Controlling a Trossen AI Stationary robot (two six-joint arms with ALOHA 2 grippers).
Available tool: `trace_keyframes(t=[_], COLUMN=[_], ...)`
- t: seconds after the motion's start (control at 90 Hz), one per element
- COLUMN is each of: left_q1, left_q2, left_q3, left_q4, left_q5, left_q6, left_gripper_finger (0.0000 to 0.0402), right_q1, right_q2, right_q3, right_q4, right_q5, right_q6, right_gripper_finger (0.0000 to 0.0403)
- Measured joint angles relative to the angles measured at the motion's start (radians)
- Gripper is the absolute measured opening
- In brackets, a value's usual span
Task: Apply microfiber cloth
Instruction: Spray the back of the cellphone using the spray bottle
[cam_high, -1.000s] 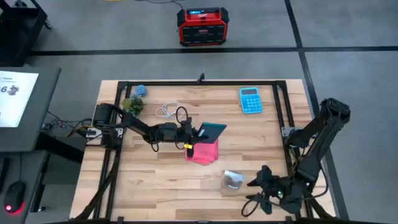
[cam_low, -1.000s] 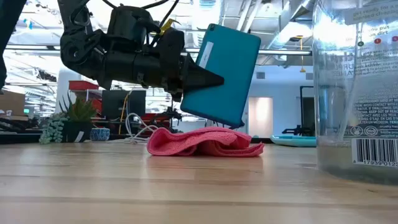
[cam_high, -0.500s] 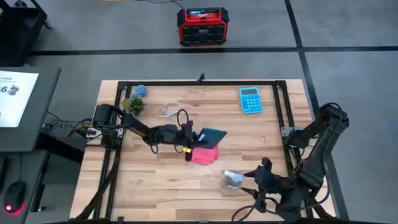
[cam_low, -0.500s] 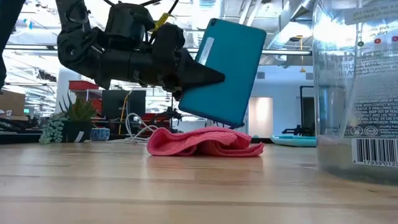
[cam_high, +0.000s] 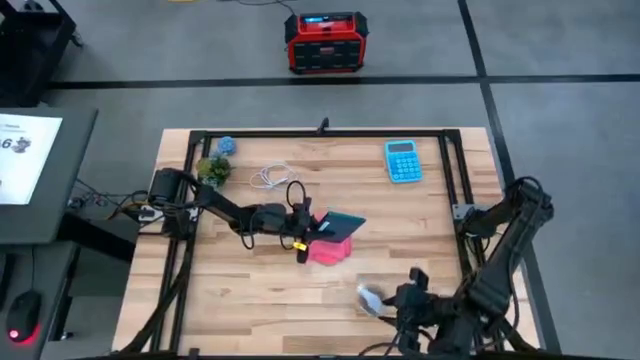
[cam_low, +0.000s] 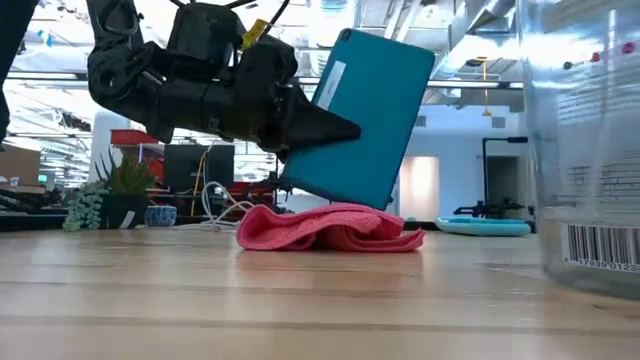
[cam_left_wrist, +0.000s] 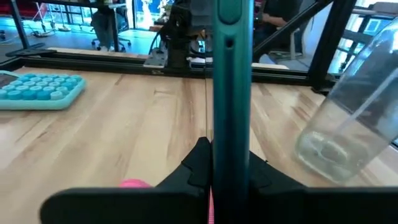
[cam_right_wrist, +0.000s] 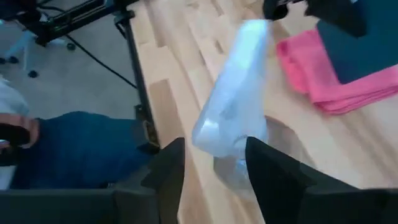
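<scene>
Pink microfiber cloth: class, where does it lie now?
The high view shows the pink microfiber cloth mid-table, beneath the tilted teal tablet held by the left gripper.

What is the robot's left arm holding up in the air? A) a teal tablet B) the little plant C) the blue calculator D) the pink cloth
A: the left gripper has its jaws shut on the edge of a teal tablet, tilted in the air just above the pink cloth, which lies on the table; the calculator sits far off by itself.
</scene>
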Motion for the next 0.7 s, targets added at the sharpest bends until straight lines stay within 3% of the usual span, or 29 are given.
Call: trace_keyframes(t=[0.233,0.467,0.567,0.7], left_q1=[0.0,0.001,0.001,0.001], left_q2=[0.0,0.0,0.0,0.0], left_q3=[0.0,0.0,0.0,0.0], left_q4=[-0.007,-0.006,-0.005,-0.005], left_q5=[0.0,0.0,0.0,0.0], left_q6=[0.009,0.008,0.007,0.007], left_gripper_finger=[0.0009,0.0009,0.0009,0.0009], right_q1=[0.011,0.038,0.059,0.091], right_q2=[0.001,0.002,0.0,0.006], right_q3=[-0.001,-0.037,-0.036,-0.036], right_q4=[-0.056,-0.13,-0.149,-0.086], right_q5=[-0.009,-0.152,-0.133,0.012], right_q6=[0.094,0.313,0.39,0.374], right_gripper_finger=[0.0128,0.0128,0.0128,0.0137])
